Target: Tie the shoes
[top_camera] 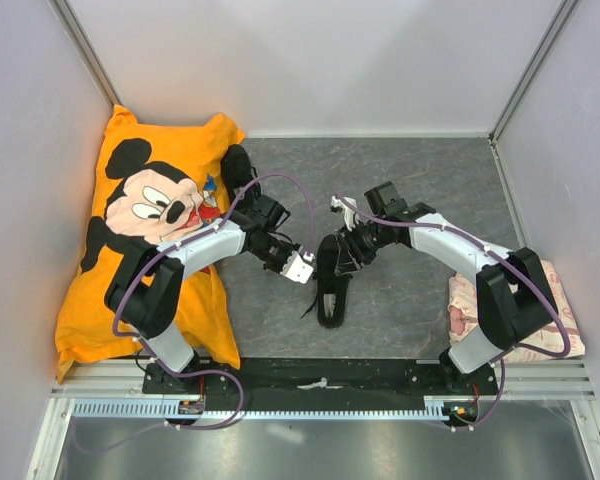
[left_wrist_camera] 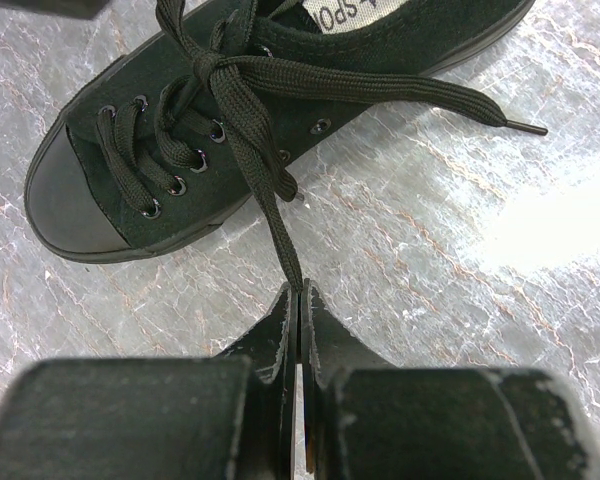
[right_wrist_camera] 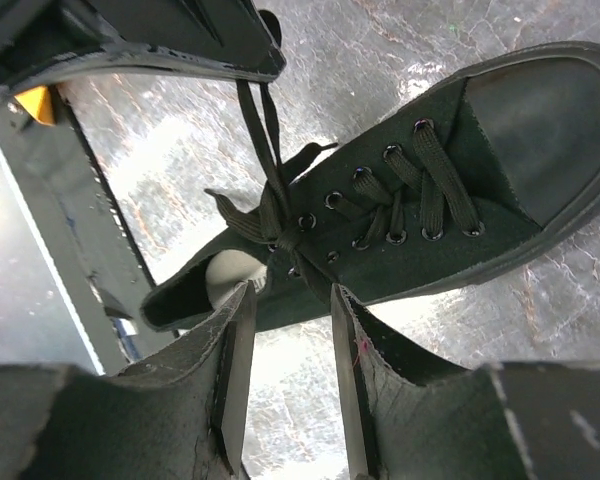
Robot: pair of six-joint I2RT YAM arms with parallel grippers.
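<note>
One black shoe [top_camera: 331, 290] lies mid-table [top_camera: 420, 190], nearer the near edge, left gripper [left_wrist_camera: 299, 300] clamped on one lace [left_wrist_camera: 270, 195] running from the knot, right gripper [right_wrist_camera: 292, 300] parted, grasping nothing, just above the shoe's side.

A black shoe [top_camera: 331, 292] lies on the grey table [top_camera: 420, 180] between the two arms, its length running toward the near edge. Thin laces [top_camera: 310, 303] trail off its left side. The left gripper [top_camera: 308, 270] sits just beside the shoe's left flank, and the right gripper [top_camera: 342, 252] hangs over its far end. From above, how the jaws stand cannot be told. A second shoe [top_camera: 237, 165] rests against the far right corner of the orange pillow [top_camera: 90, 320]. A pale cloth [top_camera: 570, 320] lies under the right arm.
</note>
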